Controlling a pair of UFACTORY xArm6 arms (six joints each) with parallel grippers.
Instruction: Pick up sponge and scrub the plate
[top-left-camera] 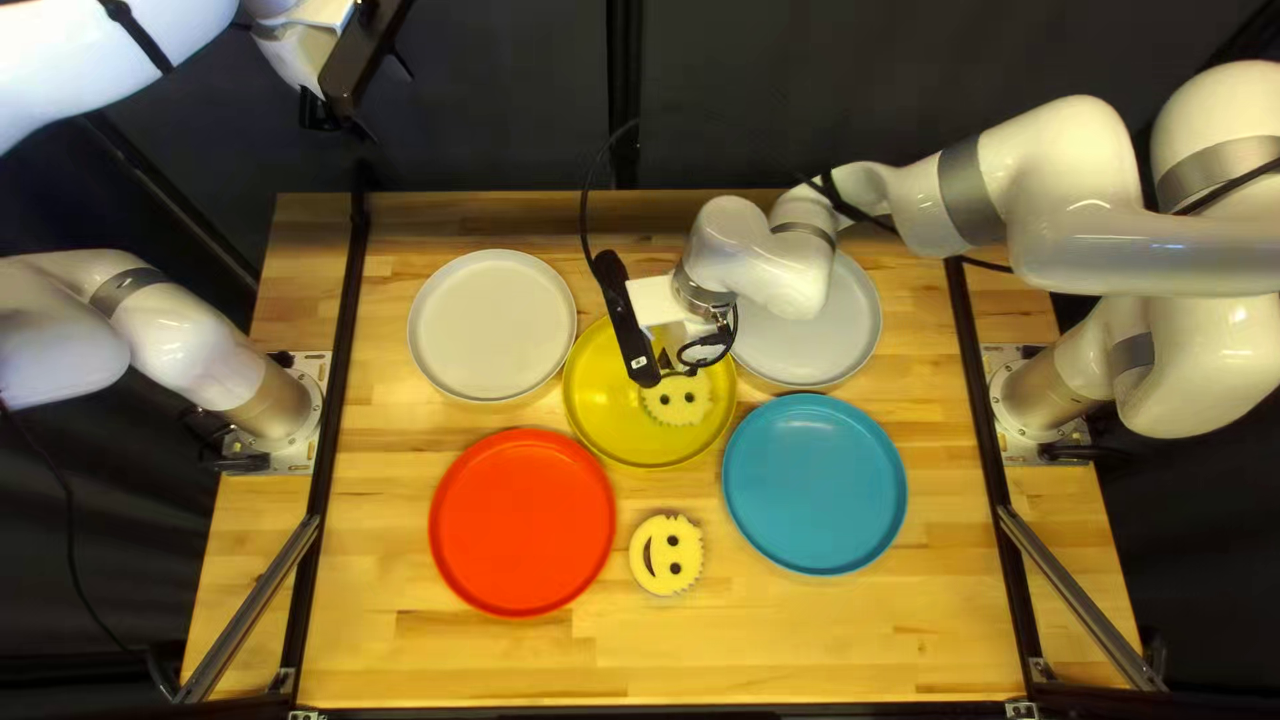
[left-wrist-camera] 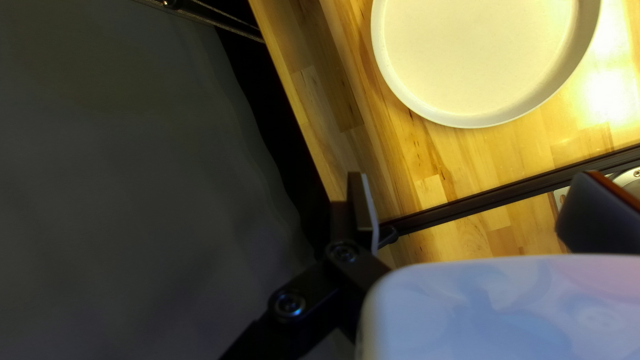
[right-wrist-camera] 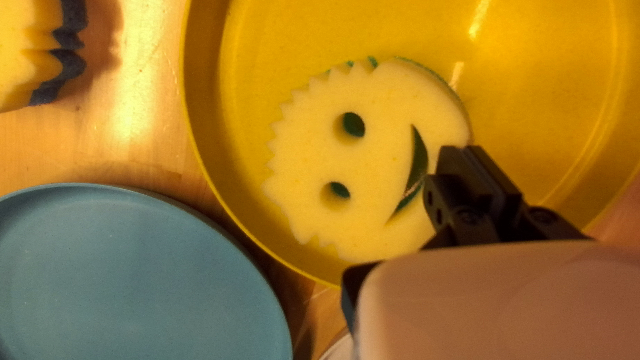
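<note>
A round, pale yellow smiley-face foam sponge (right-wrist-camera: 373, 157) with a green backing lies flat in a shallow yellow plate (right-wrist-camera: 547, 87) on the wooden counter (top-left-camera: 827, 647), the right gripper (top-left-camera: 666, 360) at its mouth side with fingers pressed together, the left gripper (top-left-camera: 338, 123) well apart, fingers spread.

My left claw (top-left-camera: 318, 112) hangs high, fingers (left-wrist-camera: 597, 217) spread; my right claw (top-left-camera: 670, 358) reaches down, fingertips (right-wrist-camera: 451, 160) together.
</note>
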